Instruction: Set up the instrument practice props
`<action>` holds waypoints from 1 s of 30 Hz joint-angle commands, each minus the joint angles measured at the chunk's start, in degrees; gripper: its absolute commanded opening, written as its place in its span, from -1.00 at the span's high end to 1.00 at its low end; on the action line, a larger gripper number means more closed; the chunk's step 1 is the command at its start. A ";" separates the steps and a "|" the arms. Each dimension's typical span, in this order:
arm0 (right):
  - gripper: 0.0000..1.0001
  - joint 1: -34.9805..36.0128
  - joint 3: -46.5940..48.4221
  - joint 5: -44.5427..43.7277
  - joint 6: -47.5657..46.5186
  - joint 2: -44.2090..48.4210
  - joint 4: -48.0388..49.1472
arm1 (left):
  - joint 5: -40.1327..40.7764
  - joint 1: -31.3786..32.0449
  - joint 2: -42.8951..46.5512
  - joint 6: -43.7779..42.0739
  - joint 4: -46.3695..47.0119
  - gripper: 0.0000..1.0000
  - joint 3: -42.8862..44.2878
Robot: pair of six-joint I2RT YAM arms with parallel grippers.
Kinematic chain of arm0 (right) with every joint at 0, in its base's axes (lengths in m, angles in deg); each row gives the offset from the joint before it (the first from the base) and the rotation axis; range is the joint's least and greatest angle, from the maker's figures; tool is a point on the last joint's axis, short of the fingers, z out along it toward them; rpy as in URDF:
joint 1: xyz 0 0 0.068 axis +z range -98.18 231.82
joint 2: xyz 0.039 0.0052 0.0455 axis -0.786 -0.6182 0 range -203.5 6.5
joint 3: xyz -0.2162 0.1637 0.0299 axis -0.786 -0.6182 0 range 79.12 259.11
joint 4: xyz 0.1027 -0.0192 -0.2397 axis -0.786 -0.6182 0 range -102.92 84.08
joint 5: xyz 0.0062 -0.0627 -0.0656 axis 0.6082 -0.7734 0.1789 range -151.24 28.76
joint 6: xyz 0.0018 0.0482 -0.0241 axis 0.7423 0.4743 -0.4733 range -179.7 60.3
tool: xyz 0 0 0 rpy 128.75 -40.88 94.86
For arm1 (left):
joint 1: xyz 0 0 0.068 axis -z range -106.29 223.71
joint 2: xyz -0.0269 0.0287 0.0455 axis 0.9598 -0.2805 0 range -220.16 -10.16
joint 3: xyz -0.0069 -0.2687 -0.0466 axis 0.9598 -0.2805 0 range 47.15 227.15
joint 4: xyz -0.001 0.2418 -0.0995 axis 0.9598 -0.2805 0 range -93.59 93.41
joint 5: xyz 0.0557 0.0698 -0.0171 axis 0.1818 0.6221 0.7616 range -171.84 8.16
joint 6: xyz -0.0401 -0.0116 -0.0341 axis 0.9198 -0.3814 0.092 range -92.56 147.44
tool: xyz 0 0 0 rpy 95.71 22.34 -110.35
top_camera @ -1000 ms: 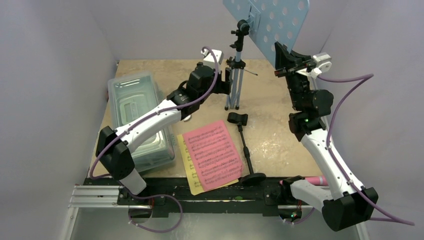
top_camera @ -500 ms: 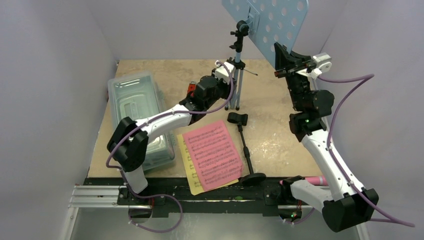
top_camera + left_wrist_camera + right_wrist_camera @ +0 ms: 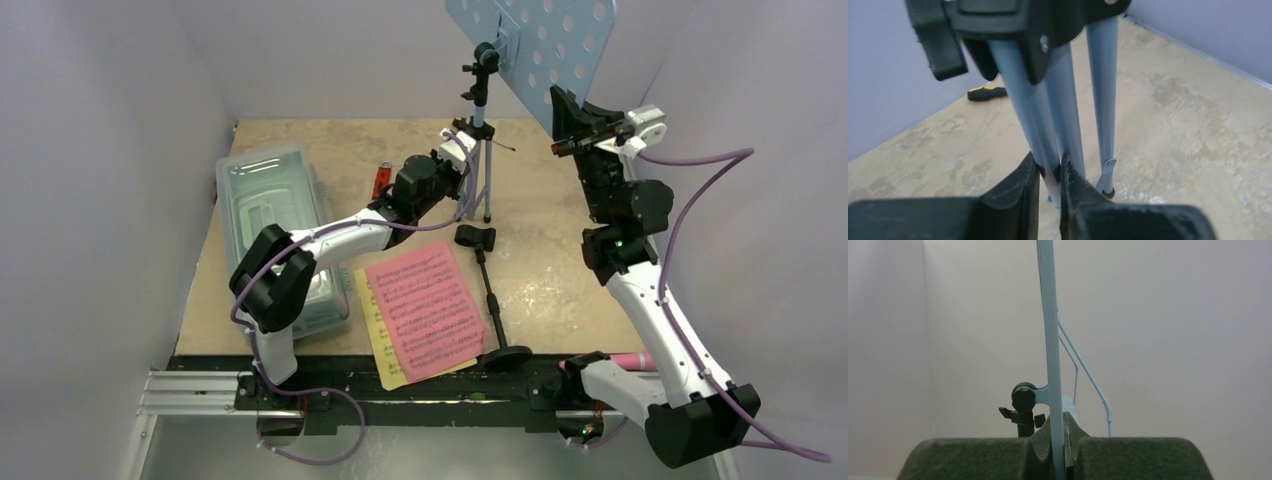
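- Clenched in left gripper (image 3: 1050,169): one tripod leg (image 3: 1020,110) of light blue music stand (image 3: 481,110).
- Clamped in right gripper (image 3: 1058,430): lower edge of perforated desk (image 3: 1048,315), seen edge-on.

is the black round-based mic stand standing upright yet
No, the black round-based mic stand lies flat on the table beside the pink sheet-music page.

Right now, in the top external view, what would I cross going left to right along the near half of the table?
clear plastic lidded box → pink and yellow sheet-music pages → black round-based mic stand, lying flat → pink toy microphone, partly behind the right arm's base
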State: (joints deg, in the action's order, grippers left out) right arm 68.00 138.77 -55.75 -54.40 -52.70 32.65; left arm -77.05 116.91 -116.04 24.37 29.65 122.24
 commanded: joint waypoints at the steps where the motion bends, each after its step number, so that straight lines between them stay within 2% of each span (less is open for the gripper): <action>1: 1.00 0.36 2.84 -0.76 0.35 4.00 6.71 | -0.64 0.09 -0.81 -4.05 3.36 1.00 0.79; 9: 1.00 0.36 -0.48 -3.89 -0.14 7.18 4.37 | 5.16 0.25 -0.59 -6.16 5.76 1.00 -2.82; 13: 0.75 0.35 -0.79 -5.25 -0.25 7.78 1.82 | 5.77 0.93 -0.29 -6.68 4.72 1.00 -2.84; 24: -0.20 0.37 2.94 -5.35 0.41 6.79 -4.26 | 5.65 2.07 -1.52 -6.34 4.35 1.00 -2.35; 26: -0.46 0.42 5.11 -6.22 0.41 6.48 -8.88 | 5.87 2.24 -1.96 -5.99 3.69 1.00 -1.70; 30: -0.93 0.42 12.92 -9.94 2.58 5.76 -24.11 | 6.27 2.23 -2.30 -5.22 3.01 1.00 -1.32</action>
State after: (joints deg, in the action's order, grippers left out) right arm 68.18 143.84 -61.87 -53.76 -46.80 21.83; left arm -72.89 119.38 -116.55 22.30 34.26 120.34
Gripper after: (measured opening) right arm 0.884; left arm 0.112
